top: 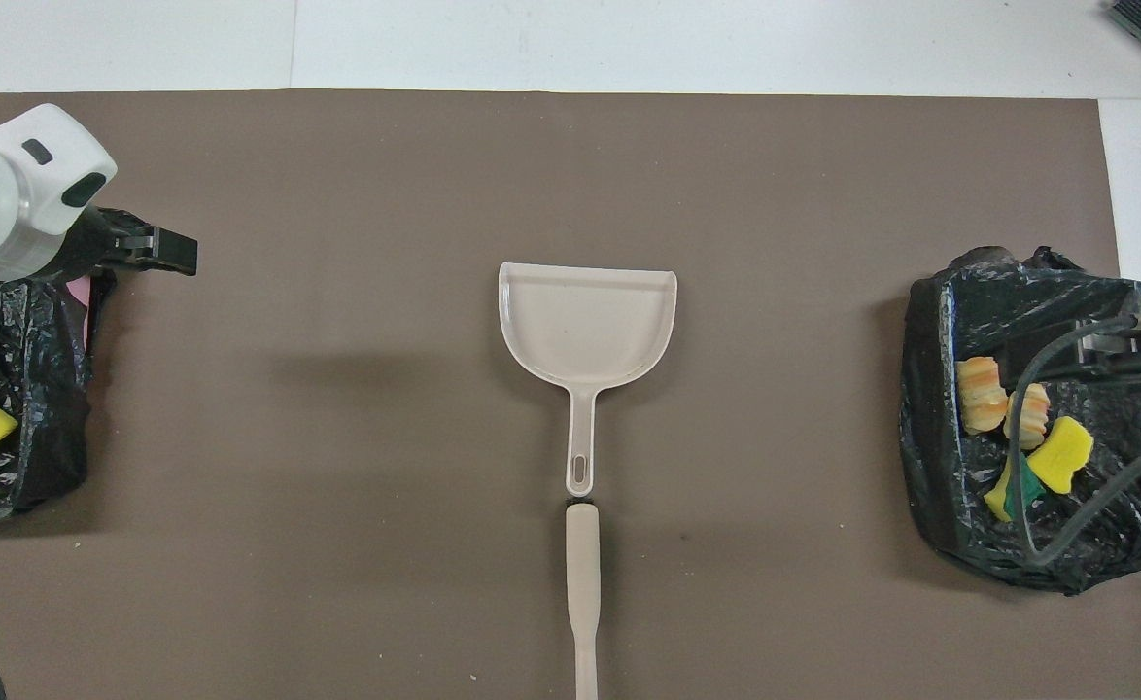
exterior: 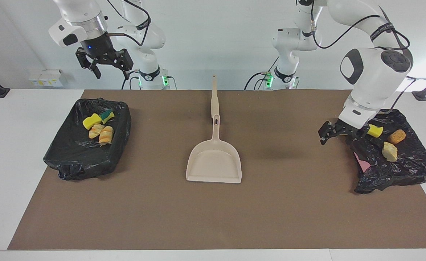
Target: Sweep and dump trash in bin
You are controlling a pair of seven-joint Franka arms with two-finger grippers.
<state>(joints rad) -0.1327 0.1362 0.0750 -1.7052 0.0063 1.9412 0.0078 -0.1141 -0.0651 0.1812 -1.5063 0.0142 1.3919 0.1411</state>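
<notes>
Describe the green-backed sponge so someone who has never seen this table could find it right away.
Look at the black-bagged bin at the right arm's end of the table. Among its four pieces, the green-backed sponge lies nearest the robots; it alone shows dark green.

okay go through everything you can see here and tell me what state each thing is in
Dustpan: flat on the mat, empty.
Brush: lying at the dustpan's handle end, unheld.
Bin at right arm's end: holds four trash pieces.
Bin at left arm's end: holds three.
Left gripper: open, empty.
Right gripper: open, empty.
</notes>
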